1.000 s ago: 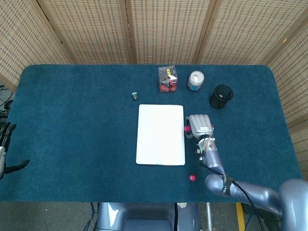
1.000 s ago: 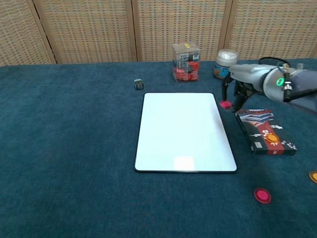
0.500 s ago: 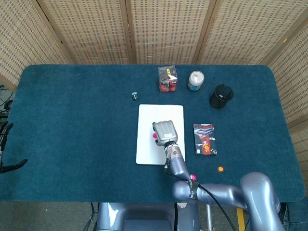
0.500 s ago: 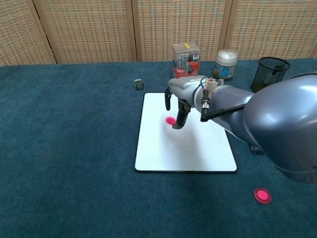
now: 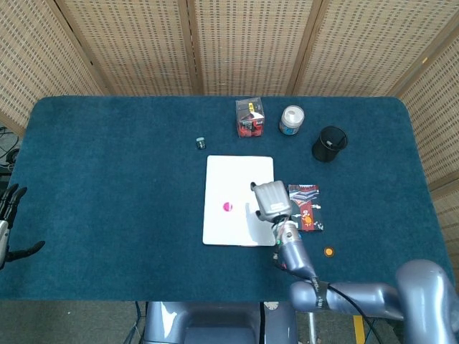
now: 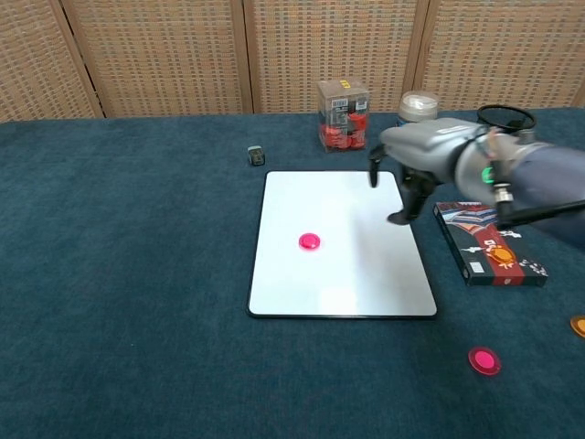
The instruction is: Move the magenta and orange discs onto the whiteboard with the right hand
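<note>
One magenta disc [image 6: 310, 241] lies flat on the whiteboard [image 6: 338, 283], a little toward nine o'clock of its middle. The right hand [image 6: 402, 174] hangs over the board's three o'clock edge, released, fingers pointing mostly forward and holding nothing. A second magenta disc [image 6: 483, 359] sits on the blue worktop [image 6: 128, 274] at about five o'clock of the board, well apart from it. The orange disc [image 5: 328, 252] lies further out, at four o'clock, beyond a dark card pack [image 6: 489, 244]. The left hand [image 5: 7, 222] rests at the worktop's far nine o'clock edge, fingers apart, holding nothing.
</note>
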You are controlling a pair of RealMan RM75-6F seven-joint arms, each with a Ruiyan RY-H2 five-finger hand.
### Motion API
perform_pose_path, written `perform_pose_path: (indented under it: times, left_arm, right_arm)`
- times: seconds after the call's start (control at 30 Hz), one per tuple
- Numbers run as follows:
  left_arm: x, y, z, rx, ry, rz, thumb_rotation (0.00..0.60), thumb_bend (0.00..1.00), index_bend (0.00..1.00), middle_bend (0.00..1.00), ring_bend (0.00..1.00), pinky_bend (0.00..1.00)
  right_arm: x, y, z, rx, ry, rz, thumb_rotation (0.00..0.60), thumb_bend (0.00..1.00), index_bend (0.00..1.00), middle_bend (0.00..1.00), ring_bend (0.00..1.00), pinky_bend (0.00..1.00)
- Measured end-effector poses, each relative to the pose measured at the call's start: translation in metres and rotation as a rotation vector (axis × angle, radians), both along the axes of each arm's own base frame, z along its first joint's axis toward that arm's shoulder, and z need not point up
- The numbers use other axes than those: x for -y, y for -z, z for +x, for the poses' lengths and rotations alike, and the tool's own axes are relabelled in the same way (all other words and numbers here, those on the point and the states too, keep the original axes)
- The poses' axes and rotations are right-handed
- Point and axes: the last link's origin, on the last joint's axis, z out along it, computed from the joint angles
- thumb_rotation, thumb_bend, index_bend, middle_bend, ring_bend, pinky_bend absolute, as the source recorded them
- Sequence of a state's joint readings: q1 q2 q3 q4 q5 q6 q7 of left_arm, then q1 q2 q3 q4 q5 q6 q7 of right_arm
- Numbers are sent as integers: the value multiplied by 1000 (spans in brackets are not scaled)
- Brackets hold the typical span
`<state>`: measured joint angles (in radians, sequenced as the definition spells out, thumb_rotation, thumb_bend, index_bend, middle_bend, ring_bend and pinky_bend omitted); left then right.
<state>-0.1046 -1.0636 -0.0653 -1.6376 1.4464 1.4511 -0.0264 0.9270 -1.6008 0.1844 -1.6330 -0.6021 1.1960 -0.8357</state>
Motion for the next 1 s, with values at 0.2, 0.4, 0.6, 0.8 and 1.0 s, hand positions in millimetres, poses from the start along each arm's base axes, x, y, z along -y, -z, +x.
perform_pose_path:
  times: [0.2, 0.4, 0.6, 0.8, 1.0]
  left_arm:
    - [3, 3, 3, -10, 10, -1, 600, 0, 0, 0, 0, 0]
    - [5, 6, 4, -17, 14, -2, 600, 0, 0, 0, 0, 0]
    - [5, 7, 5, -22, 13, -1, 600, 0, 0, 0, 0, 0]
    - [4, 8, 5, -27, 11, -5, 600, 0, 0, 0, 0, 0]
    - [4, 9, 4, -24, 8, -12, 600, 0, 0, 0, 0, 0]
  right_arm:
    - [-13, -43, -57, 9, 45, -17, 600, 362, 350, 902, 951, 1000]
    - [-29, -53, -89, 19, 68, 9, 600, 363, 350, 902, 951, 1000]
    - [-33, -52, -106, 6, 38, 7, 600, 363, 373, 902, 951, 1000]
    - [-37, -42, -118, 5, 19, 14, 600, 363, 380, 902, 951, 1000]
    - [-37, -35, -123, 0, 21, 19, 600, 363, 380, 902, 951, 1000]
